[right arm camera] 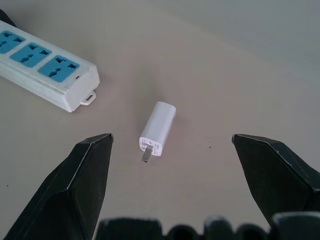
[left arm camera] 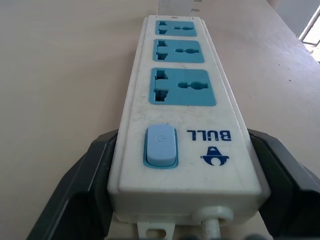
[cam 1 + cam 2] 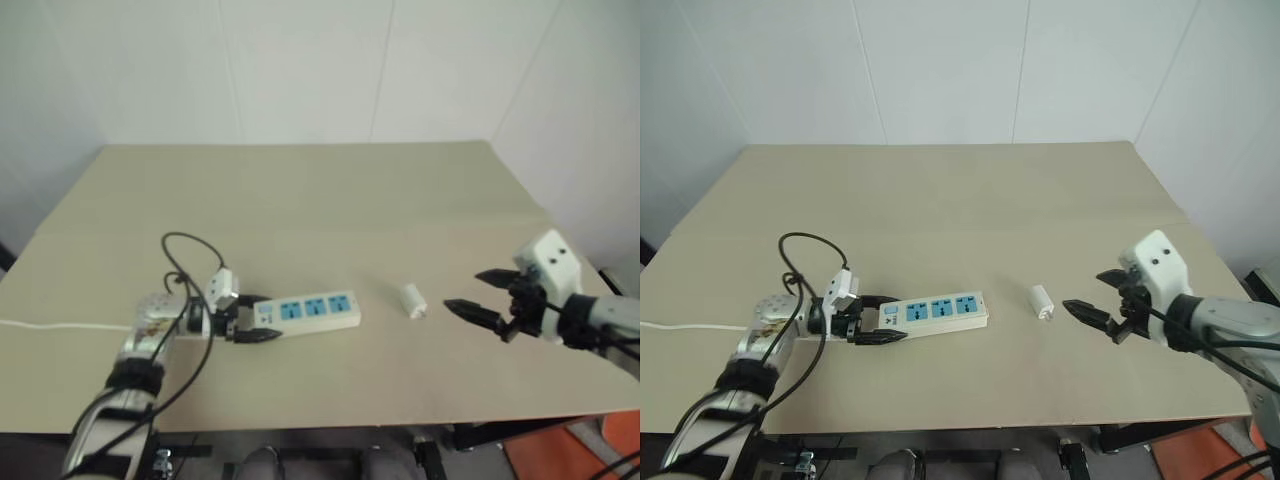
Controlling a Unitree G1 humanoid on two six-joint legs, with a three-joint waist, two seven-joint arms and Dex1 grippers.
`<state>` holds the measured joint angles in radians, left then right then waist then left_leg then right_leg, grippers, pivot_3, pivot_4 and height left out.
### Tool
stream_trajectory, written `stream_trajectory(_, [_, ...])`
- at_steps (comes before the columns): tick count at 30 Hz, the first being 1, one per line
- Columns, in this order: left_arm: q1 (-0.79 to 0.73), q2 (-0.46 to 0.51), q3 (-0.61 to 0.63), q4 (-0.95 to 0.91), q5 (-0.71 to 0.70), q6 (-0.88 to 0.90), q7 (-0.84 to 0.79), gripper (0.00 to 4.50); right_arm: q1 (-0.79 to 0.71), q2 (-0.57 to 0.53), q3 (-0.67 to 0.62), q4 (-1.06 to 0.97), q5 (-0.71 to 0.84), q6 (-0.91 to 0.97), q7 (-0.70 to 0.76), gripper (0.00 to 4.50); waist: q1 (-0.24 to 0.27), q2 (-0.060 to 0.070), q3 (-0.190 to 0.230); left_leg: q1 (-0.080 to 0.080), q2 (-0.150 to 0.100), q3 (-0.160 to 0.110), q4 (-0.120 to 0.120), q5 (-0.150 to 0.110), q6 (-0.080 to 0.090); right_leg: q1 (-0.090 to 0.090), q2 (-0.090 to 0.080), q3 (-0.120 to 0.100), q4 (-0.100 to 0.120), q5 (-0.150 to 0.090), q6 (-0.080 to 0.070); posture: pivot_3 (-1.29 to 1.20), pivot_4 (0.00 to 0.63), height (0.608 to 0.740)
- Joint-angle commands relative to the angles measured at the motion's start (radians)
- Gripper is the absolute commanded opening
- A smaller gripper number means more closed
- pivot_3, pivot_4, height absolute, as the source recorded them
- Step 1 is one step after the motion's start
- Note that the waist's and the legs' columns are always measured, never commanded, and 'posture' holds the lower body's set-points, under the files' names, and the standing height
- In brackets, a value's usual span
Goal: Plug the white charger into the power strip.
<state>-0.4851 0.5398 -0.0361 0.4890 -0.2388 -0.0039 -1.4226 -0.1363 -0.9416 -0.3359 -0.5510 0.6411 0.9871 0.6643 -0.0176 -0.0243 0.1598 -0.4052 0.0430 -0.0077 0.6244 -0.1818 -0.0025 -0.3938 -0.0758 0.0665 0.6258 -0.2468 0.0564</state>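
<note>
Bare test room: plain table (image 3: 300,190), blank white walls (image 3: 300,70).

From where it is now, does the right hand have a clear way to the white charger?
Probably yes. The right hand is open, aimed at the white charger, which lies alone on the table with bare surface between them. The power strip lies off to one side.

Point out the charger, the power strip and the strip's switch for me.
charger (image 1: 158,128): right wrist view, middle of its white body.
power strip (image 3: 316,309): left eye view, its middle blue socket.
switch (image 2: 160,145): left wrist view, centre of the pale blue button.
</note>
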Motion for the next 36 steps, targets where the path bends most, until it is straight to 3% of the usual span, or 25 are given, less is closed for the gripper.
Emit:
stream_trajectory(1, [0.086, 0.037, 0.016, -0.253, 0.004, 0.136, 0.139, 3.31, -0.032, 0.007, 0.018, 0.007, -0.020, -0.038, -0.011, 4.50, 0.002, 0.000, 0.000, 0.000, 0.000, 0.000, 0.000, 0.000, 0.000, 0.000, 0.000, 0.000, 0.000, 0.000, 0.000, 0.00, 0.150, 0.740])
stream_trajectory(5, [0.178, 0.061, 0.013, -0.414, 0.056, 0.180, 0.278, 3.31, -0.036, 0.023, 0.042, 0.022, -0.037, -0.058, -0.011, 4.50, 0.006, 0.000, 0.000, 0.001, 0.000, 0.000, 0.000, 0.000, 0.000, 0.001, 0.000, 0.000, -0.001, 0.000, 0.000, 0.00, 0.150, 0.740])
stream_trajectory(10, [0.214, 0.018, 0.024, -0.397, 0.067, 0.115, 0.402, 3.31, -0.047, 0.034, 0.070, 0.038, -0.054, -0.080, -0.006, 4.50, 0.005, 0.000, 0.000, 0.003, 0.000, 0.000, 0.000, 0.000, 0.000, 0.003, 0.000, 0.000, -0.001, -0.001, 0.001, 0.00, 0.150, 0.740])
stream_trajectory(11, [0.215, 0.000, 0.035, -0.377, 0.047, 0.088, 0.409, 3.87, -0.053, 0.034, 0.076, 0.044, -0.056, -0.083, -0.006, 4.50, 0.005, 0.000, 0.000, 0.003, 0.000, 0.000, 0.000, 0.000, 0.000, 0.003, 0.000, 0.000, -0.001, -0.001, 0.001, 0.00, 0.150, 0.740])
stream_trajectory(14, [0.221, -0.026, 0.053, -0.354, -0.009, 0.046, 0.385, 4.44, -0.062, 0.033, 0.085, 0.056, -0.063, -0.093, -0.003, 4.50, 0.005, 0.000, 0.000, 0.003, 0.000, 0.000, 0.000, 0.000, 0.000, 0.003, 0.000, 0.000, -0.001, -0.001, 0.001, 0.00, 0.150, 0.740])
stream_trajectory(21, [0.232, -0.034, 0.084, -0.297, -0.026, -0.086, 0.386, 4.44, -0.057, 0.037, 0.077, 0.058, -0.073, -0.097, 0.001, 4.50, 0.005, 0.000, 0.000, 0.001, 0.000, 0.000, 0.000, 0.000, 0.000, 0.002, 0.000, 0.000, -0.001, 0.000, 0.000, 0.00, 0.150, 0.740])
stream_trajectory(28, [0.254, -0.014, 0.147, -0.249, -0.168, -0.109, 0.240, 4.44, -0.048, 0.042, 0.071, 0.052, -0.078, -0.098, -0.002, 4.50, 0.004, 0.000, 0.000, 0.001, 0.000, 0.000, 0.000, 0.000, 0.000, 0.002, 0.000, 0.000, -0.002, 0.000, 0.000, 0.00, 0.150, 0.740])
stream_trajectory(36, [0.156, -0.036, 0.164, -0.024, -0.177, -0.224, 0.131, 4.44, -0.059, 0.033, 0.069, 0.057, -0.081, -0.100, 0.003, 4.50, 0.008, 0.000, 0.000, 0.001, 0.000, 0.000, 0.000, 0.000, 0.000, 0.002, 0.000, 0.000, -0.002, 0.000, 0.000, 0.00, 0.150, 0.740])
